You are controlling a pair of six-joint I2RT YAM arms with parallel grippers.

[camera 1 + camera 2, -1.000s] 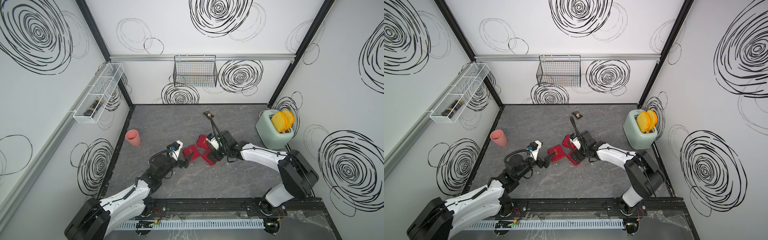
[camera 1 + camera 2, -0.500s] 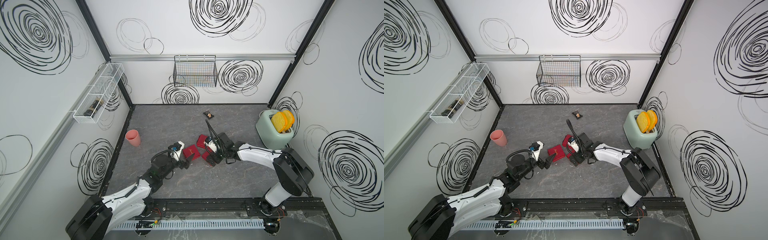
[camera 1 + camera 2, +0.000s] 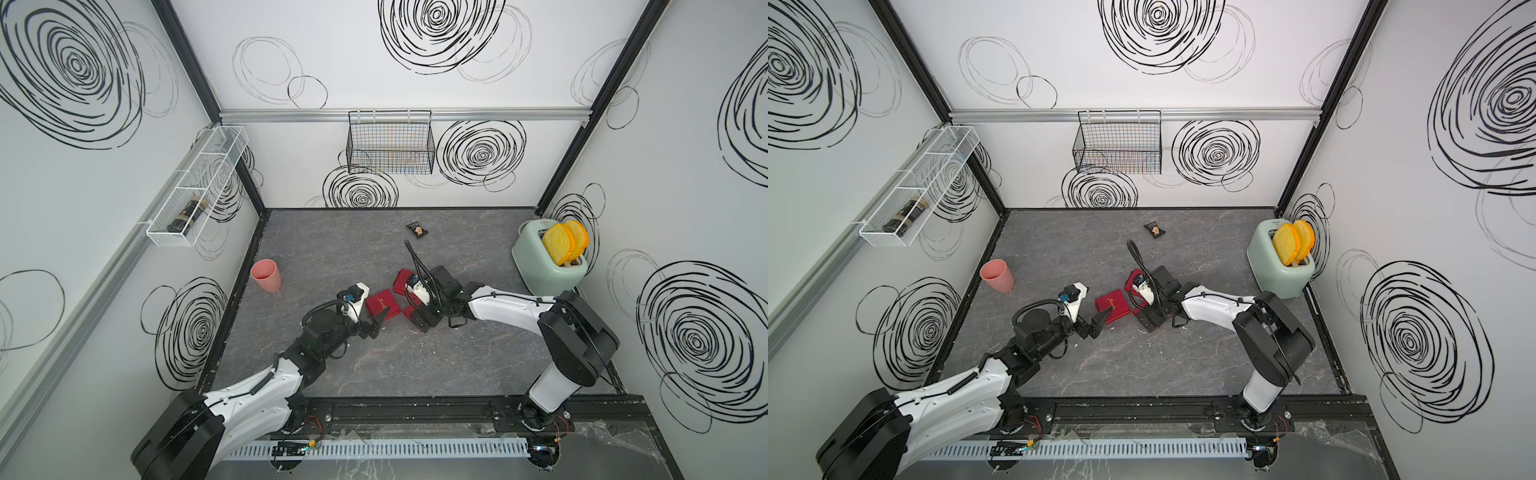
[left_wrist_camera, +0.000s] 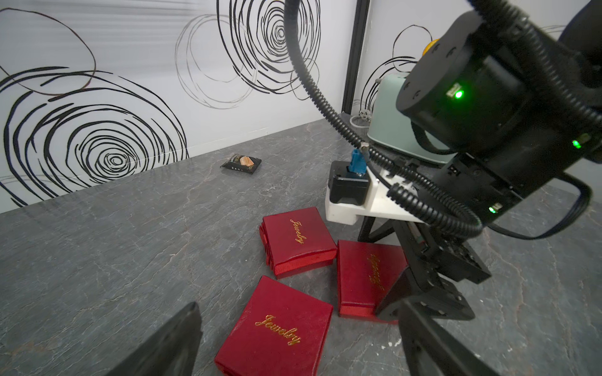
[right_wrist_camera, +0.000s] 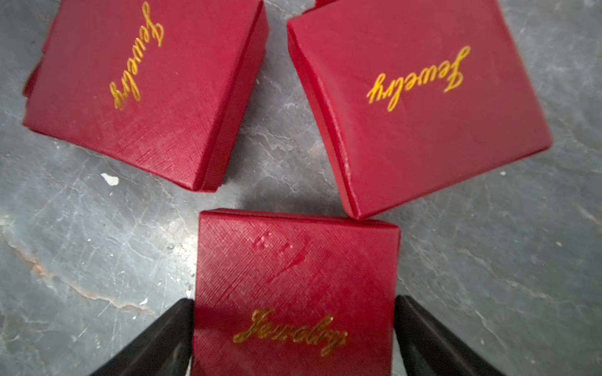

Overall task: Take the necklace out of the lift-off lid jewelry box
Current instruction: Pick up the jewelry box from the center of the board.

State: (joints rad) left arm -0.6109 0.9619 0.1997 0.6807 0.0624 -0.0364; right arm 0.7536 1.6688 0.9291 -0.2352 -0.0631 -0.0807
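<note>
Three alike red jewelry boxes marked "Jewelry" lie shut mid-table: a left box [image 3: 382, 305] [image 4: 277, 328], a back box [image 3: 402, 281] [image 4: 298, 241], and a near right box [image 5: 293, 276] [image 4: 361, 276]. I cannot tell which has the lift-off lid. The necklace is hidden. My right gripper [image 5: 294, 301] [image 3: 424, 322] points down over the near right box. It is open, with a finger [image 5: 169, 332] close beside each side of the lid. My left gripper [image 4: 298, 306] [image 3: 1100, 323] is open, low, just short of the left box.
A pink cup [image 3: 266, 275] stands at the left edge. A mint toaster [image 3: 548, 266] holding bread sits at the right. A black snack packet [image 3: 417, 229] lies toward the back. A wire basket [image 3: 390, 143] hangs on the back wall and a white wire shelf [image 3: 195, 195] on the left wall.
My right gripper has come down and forward over the near right box, now straddling it. The left arm has crept slightly toward the boxes.
</note>
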